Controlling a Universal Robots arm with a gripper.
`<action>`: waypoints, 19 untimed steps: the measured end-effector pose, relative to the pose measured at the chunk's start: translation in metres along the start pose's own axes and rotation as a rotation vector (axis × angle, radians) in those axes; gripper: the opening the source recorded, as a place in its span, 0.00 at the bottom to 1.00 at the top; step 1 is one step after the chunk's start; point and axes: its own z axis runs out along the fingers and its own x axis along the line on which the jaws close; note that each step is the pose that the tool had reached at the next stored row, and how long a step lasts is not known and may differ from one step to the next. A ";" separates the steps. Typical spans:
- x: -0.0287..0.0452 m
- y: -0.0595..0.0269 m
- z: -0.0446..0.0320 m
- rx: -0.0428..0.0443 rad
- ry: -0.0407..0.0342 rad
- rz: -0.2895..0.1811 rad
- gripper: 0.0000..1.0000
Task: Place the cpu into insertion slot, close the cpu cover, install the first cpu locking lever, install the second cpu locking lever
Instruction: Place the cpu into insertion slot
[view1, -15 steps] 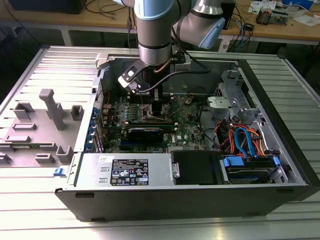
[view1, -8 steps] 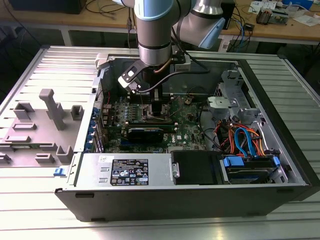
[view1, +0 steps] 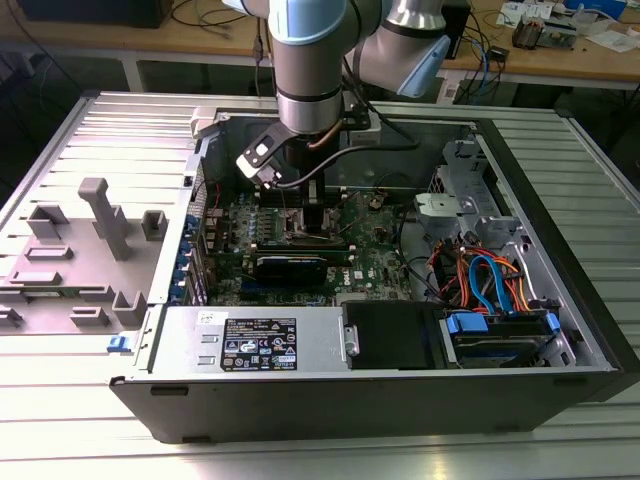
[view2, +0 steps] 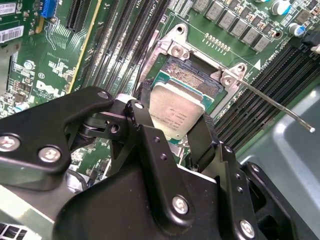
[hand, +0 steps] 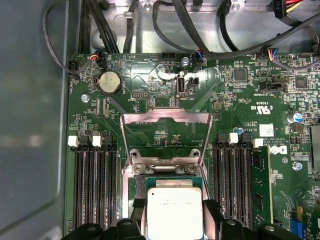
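Observation:
In both wrist views my gripper (view2: 174, 120) (hand: 173, 220) is shut on the cpu (view2: 176, 111) (hand: 173, 207), a square silver-topped chip pinched by its edges between black fingers (hand: 136, 216). The chip hangs level just over the insertion slot (view2: 192, 80) (hand: 170, 180), whose dark pin field shows past its far edge. The cpu cover (hand: 165, 117), a silvery frame, is swung open and back from the socket. A thin locking lever (view2: 272, 101) sticks out unlatched beside the socket. In the exterior view the gripper (view1: 312, 222) is low inside the open computer case, over the green motherboard (view1: 375, 250).
Long black memory slots (hand: 95, 185) (hand: 232, 180) flank the socket on both sides. A black card (view1: 290, 266) lies in front of the gripper. A power supply (view1: 250, 340) and a drive bay with blue and orange cables (view1: 490, 290) fill the case front. A grey fixture (view1: 100, 215) stands outside at the exterior view's left.

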 end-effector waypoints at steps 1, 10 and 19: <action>0.0002 -0.0002 0.0009 0.0000 0.0000 0.000 0.54; 0.0041 -0.0010 0.0051 -0.0003 0.0000 -0.002 0.54; 0.0044 -0.0016 0.0054 -0.0061 0.0002 -0.002 0.54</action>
